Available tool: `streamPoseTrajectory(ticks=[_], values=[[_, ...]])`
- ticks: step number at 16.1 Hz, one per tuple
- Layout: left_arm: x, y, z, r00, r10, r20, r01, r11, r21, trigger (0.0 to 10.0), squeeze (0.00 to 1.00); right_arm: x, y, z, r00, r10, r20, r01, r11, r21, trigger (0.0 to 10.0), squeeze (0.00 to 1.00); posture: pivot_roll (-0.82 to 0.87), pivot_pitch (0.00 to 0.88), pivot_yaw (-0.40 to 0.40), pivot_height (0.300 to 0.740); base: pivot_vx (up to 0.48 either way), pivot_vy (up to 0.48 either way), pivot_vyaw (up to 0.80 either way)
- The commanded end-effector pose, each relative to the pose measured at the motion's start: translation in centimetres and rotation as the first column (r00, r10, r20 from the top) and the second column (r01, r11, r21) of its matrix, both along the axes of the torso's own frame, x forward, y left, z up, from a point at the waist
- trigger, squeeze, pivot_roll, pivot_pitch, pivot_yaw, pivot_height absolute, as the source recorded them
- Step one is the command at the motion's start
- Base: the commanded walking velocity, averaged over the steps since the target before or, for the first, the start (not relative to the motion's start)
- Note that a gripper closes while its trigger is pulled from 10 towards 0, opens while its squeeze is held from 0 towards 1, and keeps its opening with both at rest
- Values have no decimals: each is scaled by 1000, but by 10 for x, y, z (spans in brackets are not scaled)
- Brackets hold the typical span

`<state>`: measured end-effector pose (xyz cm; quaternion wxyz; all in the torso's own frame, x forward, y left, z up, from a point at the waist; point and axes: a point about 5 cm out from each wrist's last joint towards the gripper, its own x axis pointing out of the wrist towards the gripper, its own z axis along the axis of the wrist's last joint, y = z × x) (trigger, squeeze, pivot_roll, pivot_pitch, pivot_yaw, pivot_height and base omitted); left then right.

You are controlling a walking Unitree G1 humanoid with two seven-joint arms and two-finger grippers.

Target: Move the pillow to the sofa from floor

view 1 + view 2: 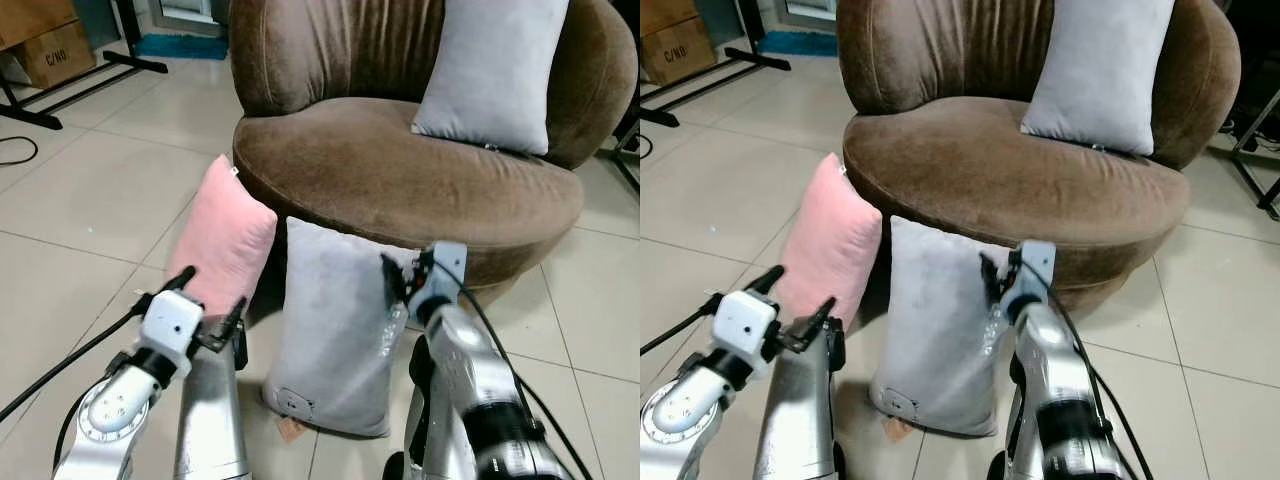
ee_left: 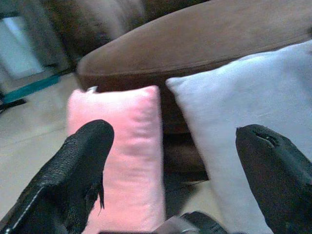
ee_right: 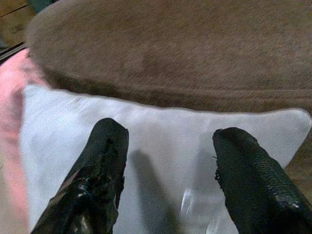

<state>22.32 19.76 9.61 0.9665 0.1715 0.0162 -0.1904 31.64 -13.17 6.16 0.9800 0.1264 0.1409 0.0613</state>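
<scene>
A pink pillow (image 1: 225,235) and a grey pillow (image 1: 330,330) stand on the floor side by side, leaning against the front of a brown round sofa (image 1: 400,170). My left gripper (image 1: 212,290) is open just in front of the pink pillow's lower half, its fingers (image 2: 83,161) spread toward the gap between the two pillows. My right gripper (image 1: 405,272) is open at the grey pillow's upper right corner, and both its fingers (image 3: 105,161) lie over the pillow's face. A second grey pillow (image 1: 490,70) leans on the sofa's backrest.
Tiled floor (image 1: 90,200) stretches to the left. A cardboard box (image 1: 55,50) and a black stand's legs (image 1: 60,95) sit at the far left, with a teal mat (image 1: 185,45) behind. A metal rack (image 1: 628,150) edges in at the right.
</scene>
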Motion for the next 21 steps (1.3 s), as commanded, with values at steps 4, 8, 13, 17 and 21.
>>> streamPoseTrajectory(ticks=[4,8,13,17,21], values=[[1,-4,0,998,-63,-10,63,998,11,10000,75,18,0,21,990,75,115,-66,995,-78,10000,1000,86,24,-57,353,0,0,0],[3,-5,0,994,-106,-20,106,994,15,10000,71,29,-4,16,926,376,-41,-368,872,-324,10000,1000,80,22,-54,353,0,0,0],[7,-3,2,988,-154,-30,155,987,35,10000,75,41,-16,7,935,284,-215,-353,810,-468,10000,580,82,28,-41,353,0,0,0],[4,-5,-1,975,-211,-76,213,977,27,10000,71,31,-9,-13,898,271,-347,-421,761,-493,10000,0,86,36,-38,353,0,0,0],[-3,-12,-5,943,-302,-142,303,953,-15,10000,71,29,3,-14,875,335,-350,-464,787,-408,0,0,82,32,-41,353,0,0,0]])
